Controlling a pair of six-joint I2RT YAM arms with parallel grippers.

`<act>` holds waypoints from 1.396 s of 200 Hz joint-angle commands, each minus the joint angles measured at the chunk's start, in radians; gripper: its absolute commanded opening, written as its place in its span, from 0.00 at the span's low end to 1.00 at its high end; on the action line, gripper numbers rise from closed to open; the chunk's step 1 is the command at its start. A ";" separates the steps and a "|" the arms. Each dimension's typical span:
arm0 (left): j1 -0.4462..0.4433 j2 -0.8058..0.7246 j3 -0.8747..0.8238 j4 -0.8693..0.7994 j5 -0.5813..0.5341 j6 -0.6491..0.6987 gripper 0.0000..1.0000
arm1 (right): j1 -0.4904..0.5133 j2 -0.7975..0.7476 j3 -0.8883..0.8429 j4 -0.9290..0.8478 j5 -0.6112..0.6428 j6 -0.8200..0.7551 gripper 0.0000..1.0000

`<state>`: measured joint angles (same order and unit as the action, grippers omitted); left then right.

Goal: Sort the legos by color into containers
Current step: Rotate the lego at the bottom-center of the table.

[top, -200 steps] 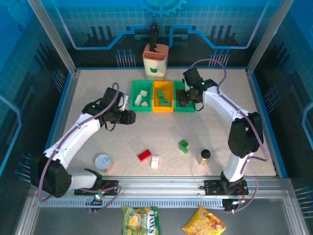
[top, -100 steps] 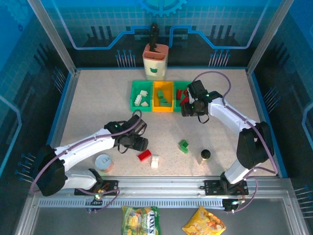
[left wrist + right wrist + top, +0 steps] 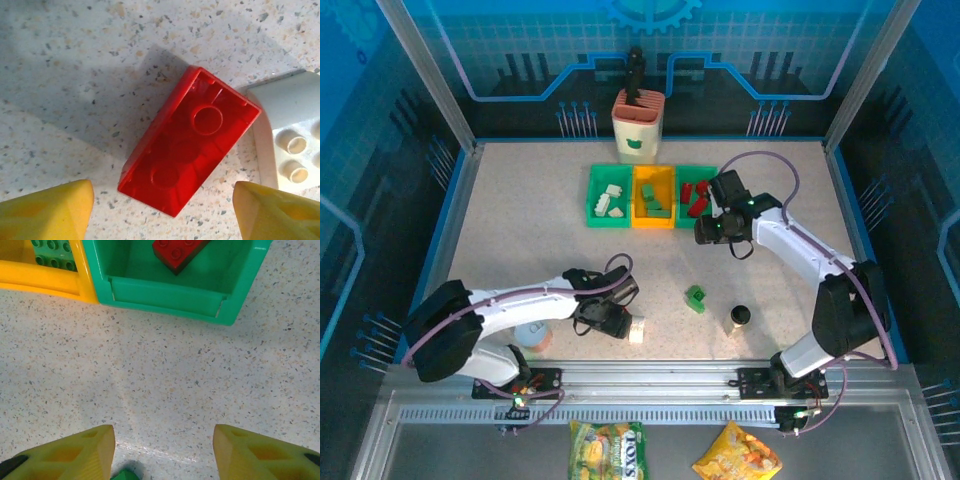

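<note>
Red brick upturned near the table's front edge, between the left gripper's spread fingers, ungripped; white brick just beside, green brick loose nearby. Right gripper gaping, empty, before the far-edge bins. Looks mostly sorted; leaves three.
</note>
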<state>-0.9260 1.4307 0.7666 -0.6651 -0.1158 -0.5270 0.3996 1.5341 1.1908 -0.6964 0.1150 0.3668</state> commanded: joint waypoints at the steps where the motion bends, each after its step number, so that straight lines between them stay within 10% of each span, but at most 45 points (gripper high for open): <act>1: -0.008 0.036 -0.003 0.016 -0.016 -0.032 0.73 | 0.009 -0.037 -0.018 -0.025 0.004 0.010 0.55; 279: 0.055 -0.010 -0.028 0.048 -0.048 -0.176 0.49 | 0.087 0.023 0.052 -0.063 0.005 0.014 0.54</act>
<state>-0.8627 1.4387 0.7620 -0.5961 -0.1791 -0.6655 0.4683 1.5581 1.2270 -0.7429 0.1226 0.3668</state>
